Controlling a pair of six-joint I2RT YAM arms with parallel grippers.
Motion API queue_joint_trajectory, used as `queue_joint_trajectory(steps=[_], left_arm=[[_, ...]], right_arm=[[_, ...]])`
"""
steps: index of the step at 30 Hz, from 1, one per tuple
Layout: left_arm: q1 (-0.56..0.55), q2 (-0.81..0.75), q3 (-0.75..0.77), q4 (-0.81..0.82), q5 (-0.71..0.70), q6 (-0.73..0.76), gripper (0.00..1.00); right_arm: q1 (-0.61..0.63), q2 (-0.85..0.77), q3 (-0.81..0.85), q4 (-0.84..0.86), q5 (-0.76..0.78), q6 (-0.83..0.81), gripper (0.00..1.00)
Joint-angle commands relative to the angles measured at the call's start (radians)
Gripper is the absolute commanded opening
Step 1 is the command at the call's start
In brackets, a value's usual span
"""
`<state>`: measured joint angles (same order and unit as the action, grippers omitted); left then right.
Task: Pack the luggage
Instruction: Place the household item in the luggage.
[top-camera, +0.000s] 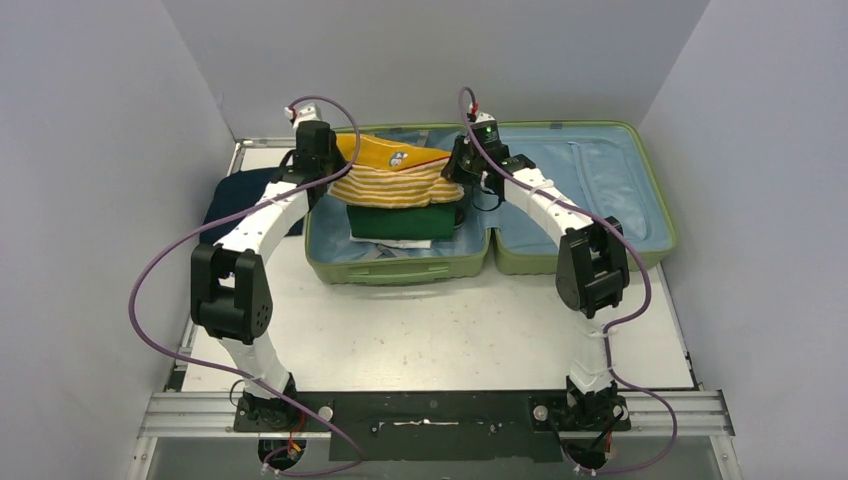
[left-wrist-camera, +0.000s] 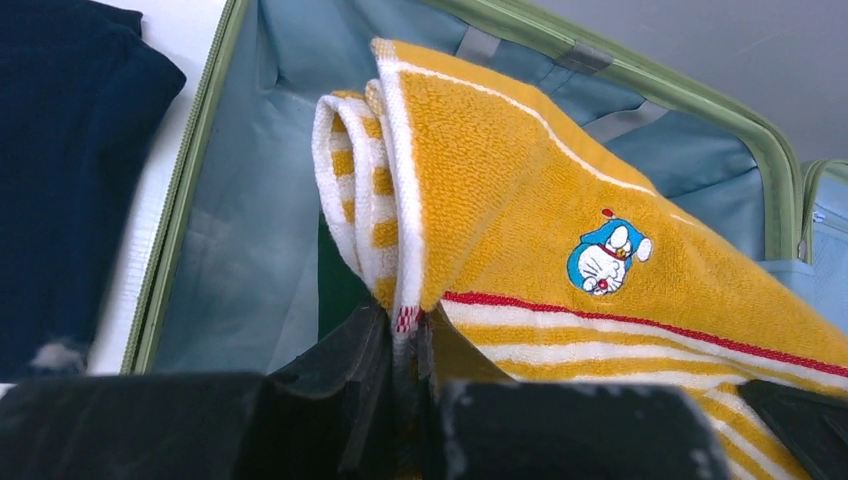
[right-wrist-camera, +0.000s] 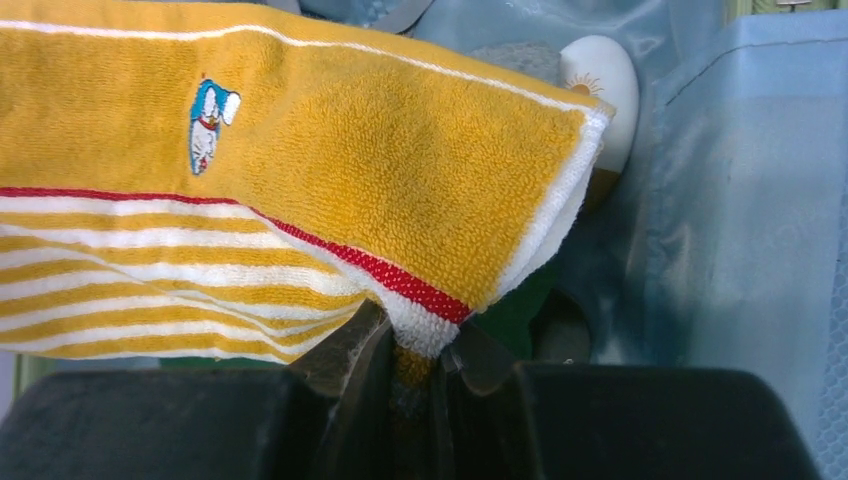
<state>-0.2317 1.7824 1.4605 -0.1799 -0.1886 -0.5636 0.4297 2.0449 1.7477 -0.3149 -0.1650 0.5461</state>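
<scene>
Two ends of the yellow striped towel (top-camera: 392, 172) are pinched: left gripper (left-wrist-camera: 405, 345) on one, right gripper (right-wrist-camera: 415, 350) on the other. Towel hangs over the open luggage (top-camera: 400, 272), far side of table (top-camera: 430, 340).

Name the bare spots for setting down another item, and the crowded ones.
Free: the right half of the luggage, bare blue lining; the table between the arms, in front of it. Crowded: the left half, green clothes under the yellow towel held by the left gripper and right gripper; a navy cloth lies left of it.
</scene>
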Motion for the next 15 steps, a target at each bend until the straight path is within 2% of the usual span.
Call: queue_joint_trajectory(steps=[1, 7, 13, 14, 15], left_arm=[[0.011, -0.015, 0.08, -0.101, 0.006, 0.011, 0.0], [0.011, 0.003, -0.002, -0.085, 0.051, -0.021, 0.0], [0.01, 0.042, -0.017, -0.099, 0.084, -0.029, 0.0], [0.012, 0.044, -0.012, -0.108, 0.083, -0.029, 0.0], [0.011, 0.042, -0.005, -0.118, 0.077, -0.028, 0.06]], right_arm=[[-0.002, -0.055, 0.075, -0.059, -0.036, 0.056, 0.0], [-0.026, -0.031, 0.063, -0.095, -0.046, 0.062, 0.0], [-0.046, -0.007, 0.079, -0.122, -0.04, 0.061, 0.0], [-0.047, -0.007, 0.085, -0.129, -0.035, 0.06, 0.02], [-0.047, -0.006, 0.095, -0.138, -0.03, 0.058, 0.14]])
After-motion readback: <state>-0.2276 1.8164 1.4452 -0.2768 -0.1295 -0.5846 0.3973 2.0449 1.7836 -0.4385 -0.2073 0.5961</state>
